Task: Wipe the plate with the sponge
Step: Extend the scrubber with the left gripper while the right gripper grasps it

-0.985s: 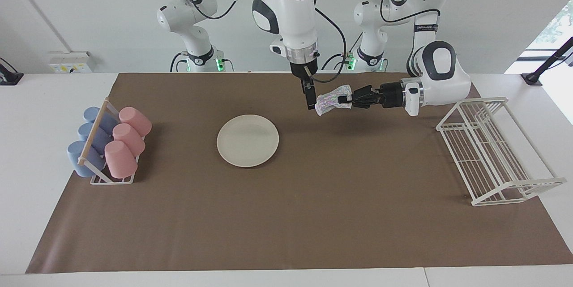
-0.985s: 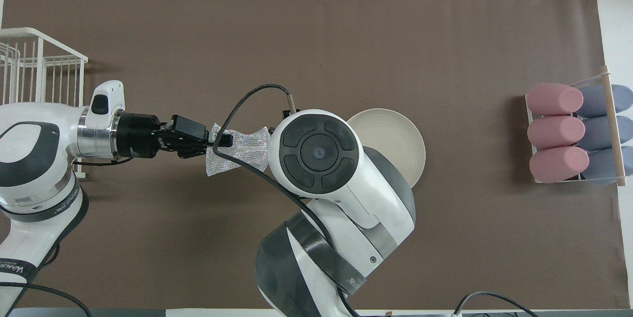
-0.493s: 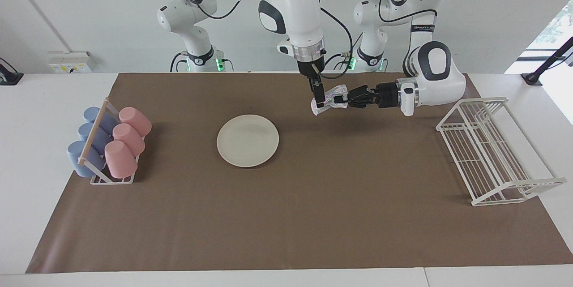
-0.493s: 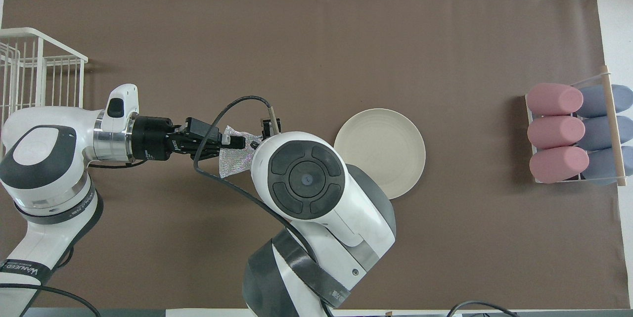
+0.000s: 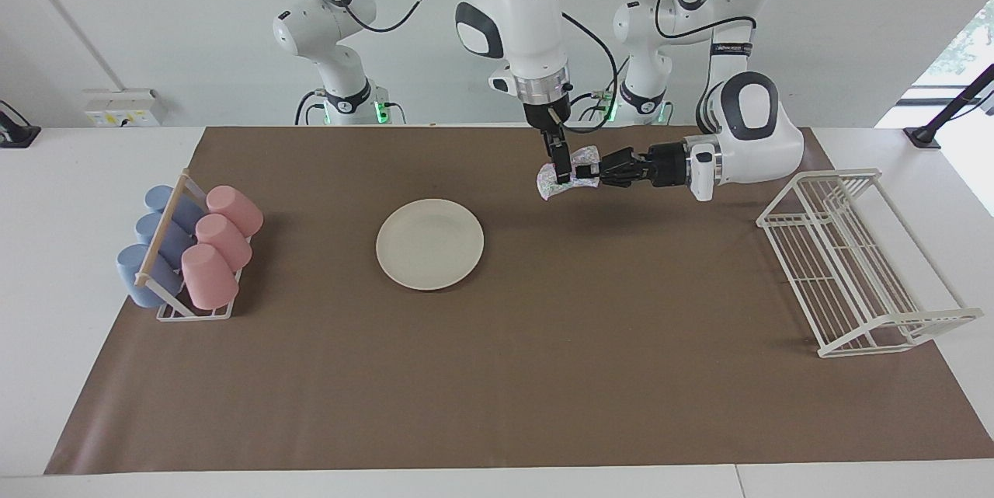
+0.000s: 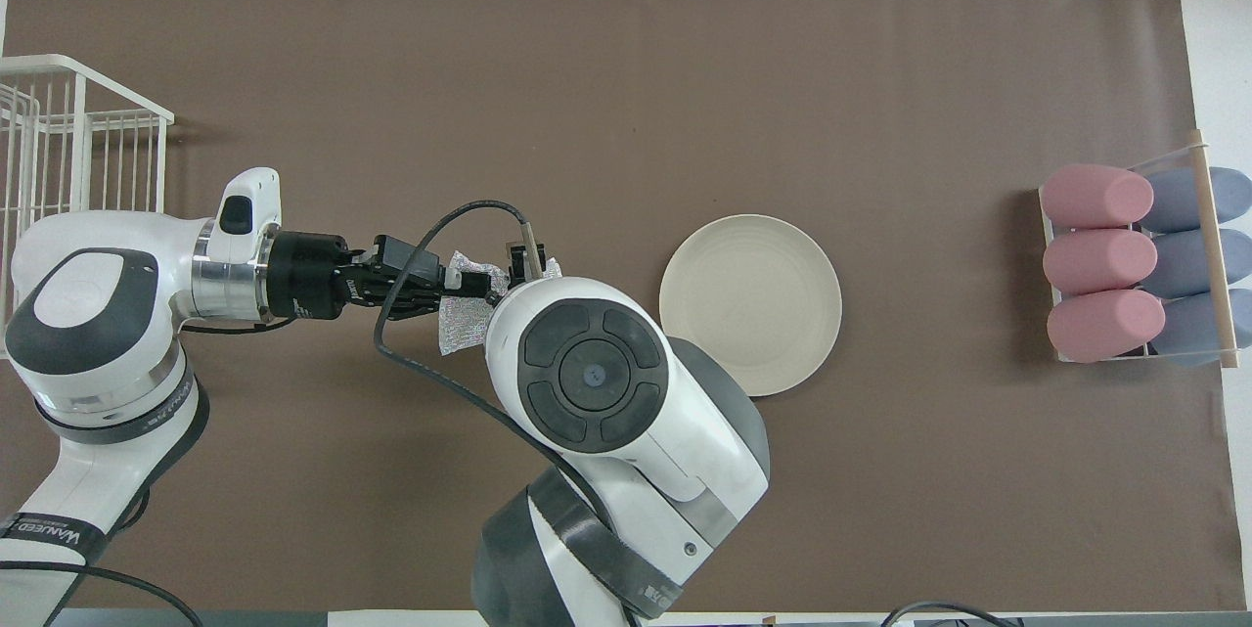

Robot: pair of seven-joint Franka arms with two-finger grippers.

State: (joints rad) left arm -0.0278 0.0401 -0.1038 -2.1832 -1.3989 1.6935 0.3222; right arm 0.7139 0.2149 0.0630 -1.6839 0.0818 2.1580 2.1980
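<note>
The cream-white plate (image 5: 429, 244) (image 6: 750, 304) lies bare on the brown mat, near the table's middle. The glittery sponge (image 5: 547, 182) (image 6: 458, 332) hangs in the air over the mat, beside the plate toward the left arm's end. My left gripper (image 5: 594, 170) (image 6: 479, 281) reaches in level and is shut on the sponge. My right gripper (image 5: 559, 170) points straight down at the other end of the sponge and overlaps it in the facing view. Its own wrist hides it in the overhead view.
A holder with pink and blue cups (image 5: 190, 249) (image 6: 1135, 260) stands at the right arm's end of the mat. A white wire rack (image 5: 846, 265) (image 6: 59, 138) stands at the left arm's end.
The right gripper has drifted toward the robots and slightly toward the left arm's end. The right gripper has come onto the sponge's end. The overhead view now shows more of the plate.
</note>
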